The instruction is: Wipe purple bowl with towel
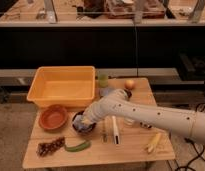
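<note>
Camera view, looking down on a wooden surface [96,155] from the front. A white arm [156,116] reaches in from the right, its hand [87,120] lowered into the purple bowl [78,127], fingers pressed together on the towel [87,127], a pale cloth bunched inside the bowl. The purple bowl stands near the middle of the surface, just right of the orange-brown bowl [53,117] and in front of the yellow tub [62,86]. Nearer the front edge lie a dark brown cluster [50,147] and a green pod [77,146]. A white utensil [115,131] lies right of the bowl, a pale yellow item [154,142] at the right corner, and a green cup [103,80] and an orange fruit [129,84] toward the back.
</note>
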